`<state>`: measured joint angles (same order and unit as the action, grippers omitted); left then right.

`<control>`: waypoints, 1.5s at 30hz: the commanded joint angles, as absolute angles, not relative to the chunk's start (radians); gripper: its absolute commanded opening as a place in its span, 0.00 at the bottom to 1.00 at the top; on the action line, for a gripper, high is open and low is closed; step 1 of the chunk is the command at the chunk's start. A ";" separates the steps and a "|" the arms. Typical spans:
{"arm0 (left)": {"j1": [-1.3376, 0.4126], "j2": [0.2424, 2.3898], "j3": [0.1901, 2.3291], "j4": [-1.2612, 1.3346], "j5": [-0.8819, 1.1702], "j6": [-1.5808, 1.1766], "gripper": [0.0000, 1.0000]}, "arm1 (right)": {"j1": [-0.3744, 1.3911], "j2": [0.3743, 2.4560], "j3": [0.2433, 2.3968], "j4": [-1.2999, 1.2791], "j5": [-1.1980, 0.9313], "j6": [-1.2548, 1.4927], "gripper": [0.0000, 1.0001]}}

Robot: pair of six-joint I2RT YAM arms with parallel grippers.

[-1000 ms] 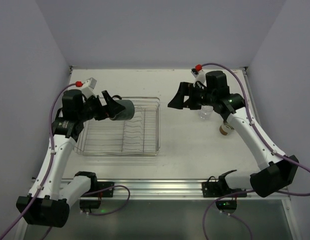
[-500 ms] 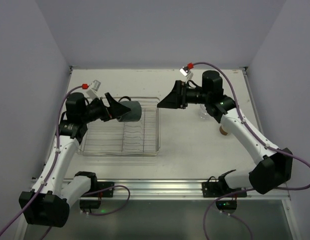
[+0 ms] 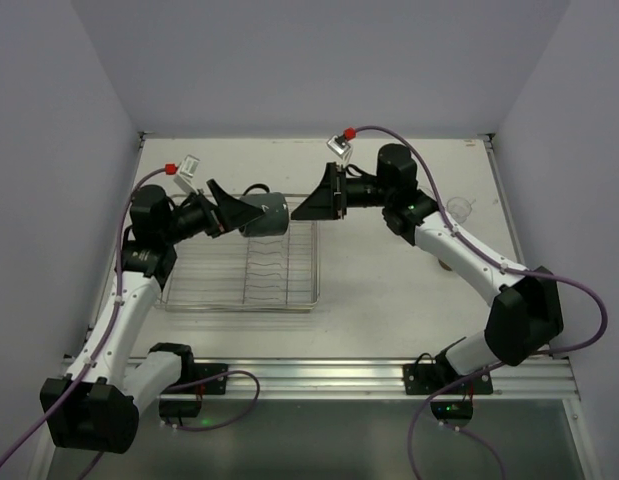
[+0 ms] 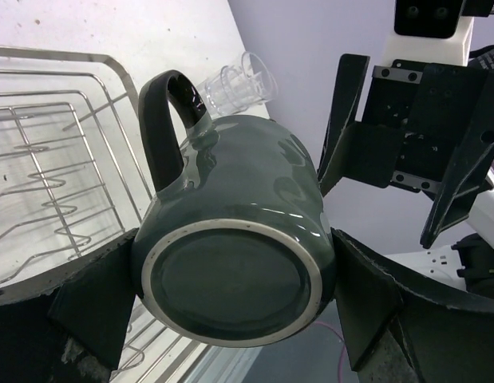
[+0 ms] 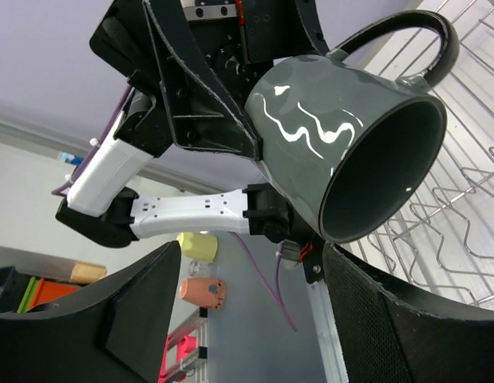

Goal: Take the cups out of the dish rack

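Left gripper [image 4: 231,307] first: you have it clamped across the base end of the dark grey-green mug [image 5: 310,152]. It holds the mug on its side in the air over the far right corner of the dish rack [image 3: 229,275], mouth turned toward the other arm. Your right gripper [image 3: 311,203] faces that mouth from just beside it, jaws spread wide and touching nothing.

Judge the mug as glazed ceramic: stiff, fairly heavy for these fingers, slick, and likely to chip if dropped onto the wire. For a handover, I would have you close on the wall near the rim, one finger inside and one outside. Keep clear of the loop handle, which sticks out toward the far edge of the bench [image 3: 379,300].

It looks glossy, with bright wavy reflections on its side, a pale unglazed ring round the foot and a darker handle. A clear tumbler [image 3: 459,210] stands well apart, near the bench's right edge.
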<state>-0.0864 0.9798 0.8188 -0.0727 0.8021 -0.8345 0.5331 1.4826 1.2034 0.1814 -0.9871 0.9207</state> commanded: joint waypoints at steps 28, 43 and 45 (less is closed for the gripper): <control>-0.081 0.985 0.752 0.158 0.861 -1.147 0.00 | 0.583 1.516 1.166 0.268 -0.916 0.738 0.66; -0.081 0.977 0.661 0.336 0.880 -1.325 0.00 | 0.634 1.583 1.108 0.681 -0.983 0.885 0.53; -0.081 0.974 0.650 0.348 0.882 -1.339 0.00 | 0.637 1.589 1.103 0.721 -0.985 0.909 0.50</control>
<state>-0.0864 0.9974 0.6479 0.2214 0.8349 -1.2652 0.6285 1.5784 1.1076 0.5529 -0.9634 0.8562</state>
